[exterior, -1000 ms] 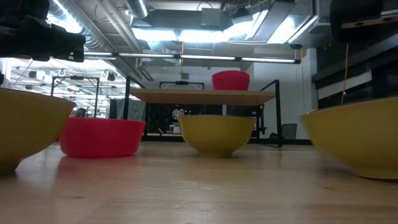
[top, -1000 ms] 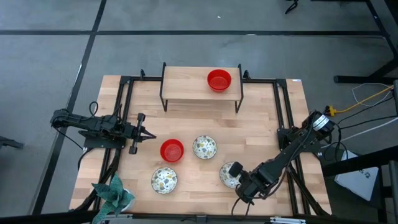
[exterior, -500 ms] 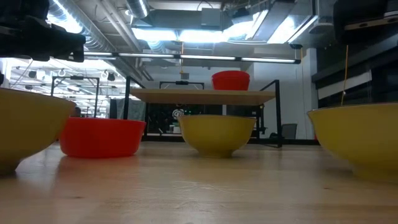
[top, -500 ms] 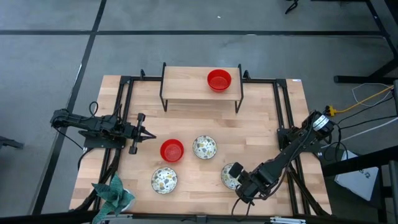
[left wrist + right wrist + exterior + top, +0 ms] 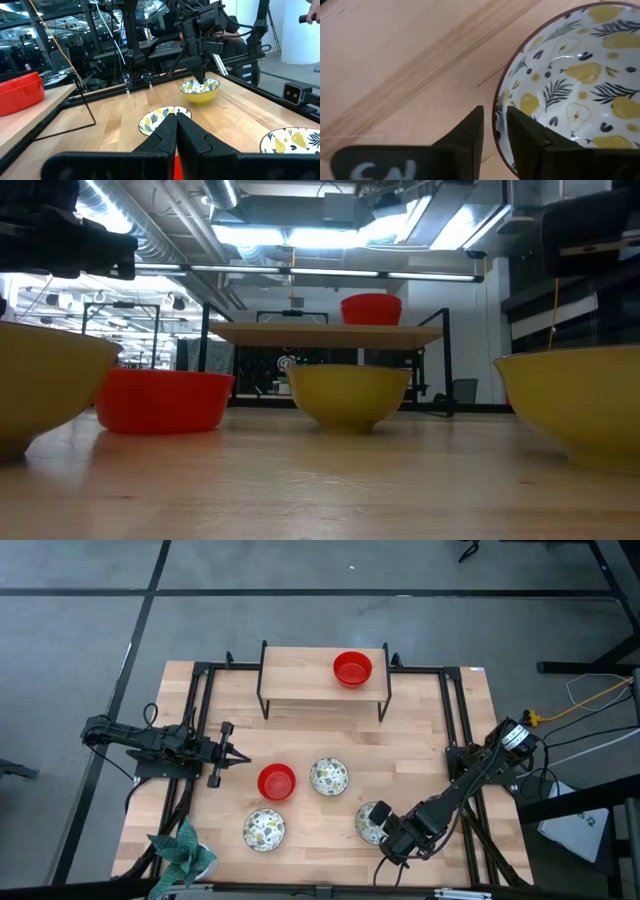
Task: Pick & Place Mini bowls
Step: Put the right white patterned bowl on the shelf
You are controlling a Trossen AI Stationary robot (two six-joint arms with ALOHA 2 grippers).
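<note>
My right gripper [image 5: 388,830] points down over the right rim of a patterned mini bowl [image 5: 372,821] near the table's front right. It is slightly open, one finger outside the rim and one inside [image 5: 495,117]; the bowl stands on its base. Two more patterned bowls [image 5: 328,777] [image 5: 264,829] and a red bowl [image 5: 277,781] rest on the table. Another red bowl [image 5: 352,668] sits on the wooden shelf [image 5: 300,680]. My left gripper [image 5: 235,754] waits shut and level at the table's left.
A teal leafy object [image 5: 183,850] lies at the near left corner. The shelf stands on black legs at the table's far side. Black frame rails [image 5: 200,720] run along both sides of the table.
In the low view the bowl under my right gripper has gone from tilted, with its rim slanting, to level on the table.
</note>
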